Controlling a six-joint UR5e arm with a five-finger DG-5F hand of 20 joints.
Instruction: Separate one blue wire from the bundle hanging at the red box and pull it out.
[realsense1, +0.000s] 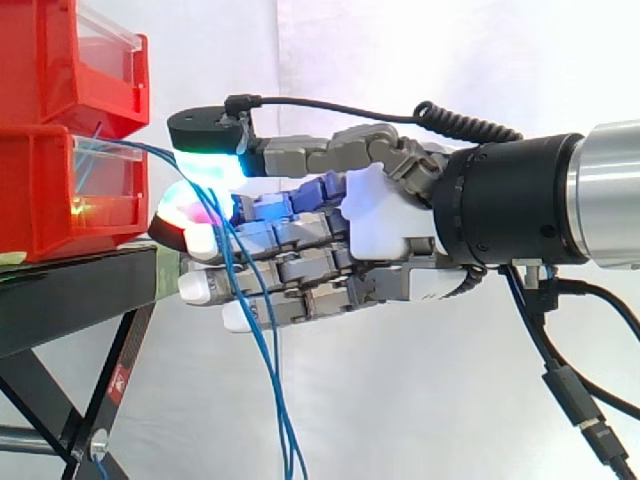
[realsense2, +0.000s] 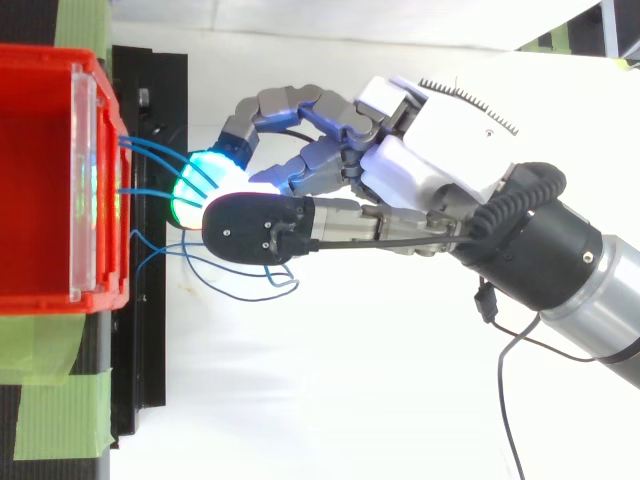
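Note:
A bundle of thin blue wires (realsense1: 262, 340) comes out of the lower red bin (realsense1: 50, 190) and hangs down past the black stand. My hand (realsense1: 390, 215) reaches in from the right, right at the bin's front. Its thumb lies on top, glowing cyan-green, and a finger below it glows red and magenta. Some of the wires (realsense2: 150, 155) run from the bin (realsense2: 40, 180) in between these two pads, which pinch them. From there they drop across the lower, nearly straight fingers. Other wires loop loose beside the thumb (realsense2: 250, 228). I cannot tell how many are pinched.
A second red bin (realsense1: 60, 60) with a clear front is stacked on the lower one. Both rest on the black stand (realsense1: 70, 290), whose legs cross. Green tape (realsense2: 50, 420) marks the surface near the stand. A white curtain hangs behind.

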